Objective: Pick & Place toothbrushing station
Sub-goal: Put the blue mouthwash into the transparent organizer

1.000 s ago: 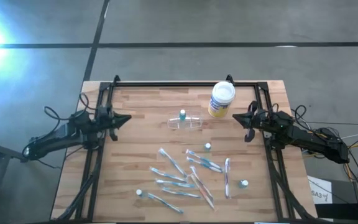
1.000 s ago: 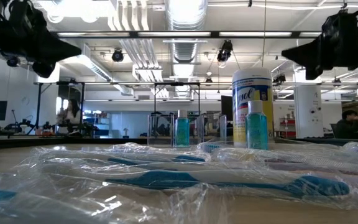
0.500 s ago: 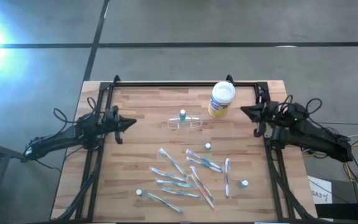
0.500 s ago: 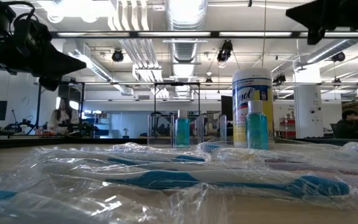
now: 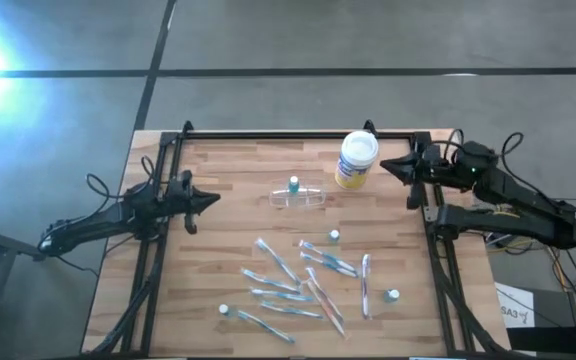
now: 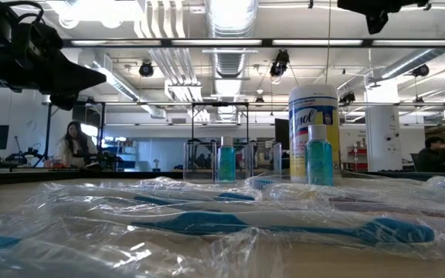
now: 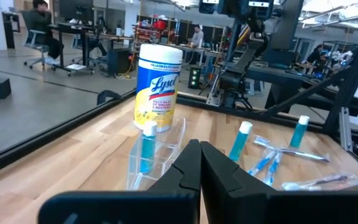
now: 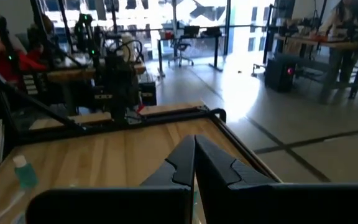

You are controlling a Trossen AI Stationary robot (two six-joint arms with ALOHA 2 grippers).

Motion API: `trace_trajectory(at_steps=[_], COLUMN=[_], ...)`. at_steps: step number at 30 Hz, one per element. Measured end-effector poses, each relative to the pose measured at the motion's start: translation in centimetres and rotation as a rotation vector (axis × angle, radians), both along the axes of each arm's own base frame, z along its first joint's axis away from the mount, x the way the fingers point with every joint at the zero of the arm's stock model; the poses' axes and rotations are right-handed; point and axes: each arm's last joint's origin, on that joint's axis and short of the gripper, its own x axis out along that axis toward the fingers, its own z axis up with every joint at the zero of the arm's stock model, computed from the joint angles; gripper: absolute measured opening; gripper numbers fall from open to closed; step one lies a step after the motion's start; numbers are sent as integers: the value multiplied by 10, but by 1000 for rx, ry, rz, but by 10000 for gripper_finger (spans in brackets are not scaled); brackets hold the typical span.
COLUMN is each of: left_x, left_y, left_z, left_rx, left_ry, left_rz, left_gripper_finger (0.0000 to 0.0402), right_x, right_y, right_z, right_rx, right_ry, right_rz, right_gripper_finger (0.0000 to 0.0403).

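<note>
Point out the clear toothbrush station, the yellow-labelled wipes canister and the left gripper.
toothbrush station (image 5: pixel 301 197), high view, on its clear plastic body.
wipes canister (image 5: pixel 358 149), high view, on its white lid.
left gripper (image 5: pixel 211 200), high view, at the shut fingertips, over the table's left side.

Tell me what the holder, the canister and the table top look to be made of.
Holder: clear, glossy plastic by the look; the wood grain shows through it. Canister: probably plastic, with a white lid and a yellow printed label. Table top: light wood in jointed strips, like butcher block, with a matte finish, framed by a dark, seemingly metal rail.
</note>
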Motion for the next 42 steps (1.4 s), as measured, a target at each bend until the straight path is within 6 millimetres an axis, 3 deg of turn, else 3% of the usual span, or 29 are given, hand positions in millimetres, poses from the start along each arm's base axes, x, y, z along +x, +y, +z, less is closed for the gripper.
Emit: trace_trajectory(at_steps=[8,21,31,42], left_x=[2,2,4,7], left_y=[-2,-2,-2,-1], left_z=[-1,-2,-5,-10], left_rx=[-4,-2,7,-6], left_ry=[-43,-33,-1,62], left_rz=[-54,-53,-52,-52], left_gripper_finger=[1,2,2,5], right_x=[8,31,61,107], right_y=[-3,-9,-3,14], right_z=[30,53,53,46], right_rx=[16,144,178,342], right_ry=[185,500,625,770], right_rz=[7,47,142,152], right_gripper_finger=[8,8,9,9])
